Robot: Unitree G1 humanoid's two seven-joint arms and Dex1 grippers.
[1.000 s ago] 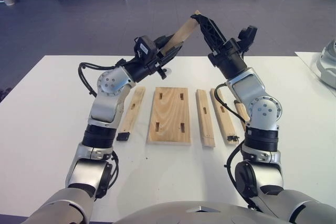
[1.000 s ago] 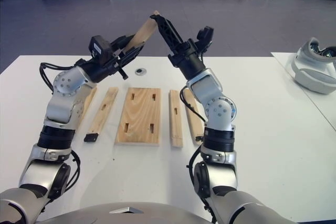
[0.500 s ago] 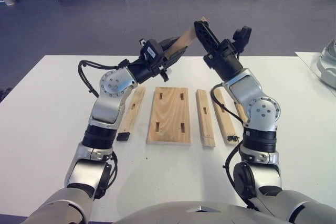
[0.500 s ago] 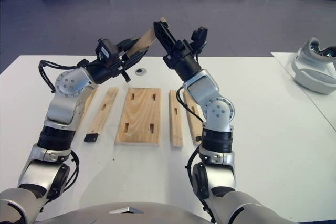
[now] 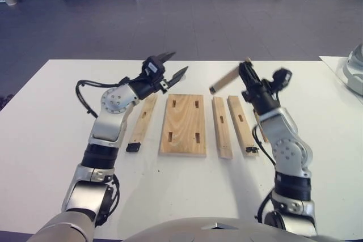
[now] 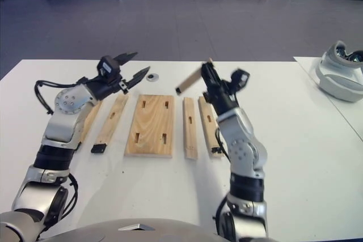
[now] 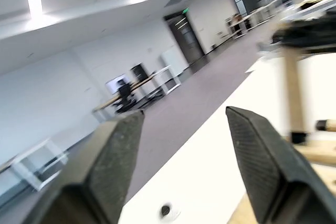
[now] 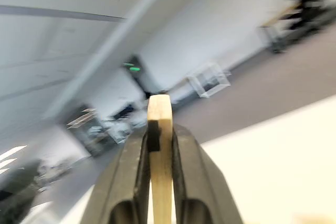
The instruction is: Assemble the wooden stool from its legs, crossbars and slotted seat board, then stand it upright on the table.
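Note:
The slotted seat board point(image 5: 183, 124) lies flat mid-table. Left of it lies a wooden leg point(image 5: 143, 118), and another piece point(image 6: 88, 118) shows partly under my left arm. Two more slotted pieces point(image 5: 221, 127) point(image 5: 241, 122) lie to the board's right. My right gripper point(image 5: 245, 73) is shut on a short wooden bar point(image 5: 226, 80), held tilted in the air above the board's far right corner. The right wrist view shows the bar point(image 8: 160, 145) clamped between the fingers point(image 8: 131, 182). My left gripper point(image 5: 173, 65) hangs open and empty over the board's far left corner, apart from the bar.
A small black part point(image 5: 133, 147) sits at the near end of the left leg. There is a round grommet point(image 6: 151, 76) in the tabletop behind the board. A white headset point(image 6: 339, 72) rests on the neighbouring table at right. Bare table lies in front of the board.
My left gripper let go of the bar, opened and dropped back to the left. My right gripper swung down and to the right with the bar, which is now lower.

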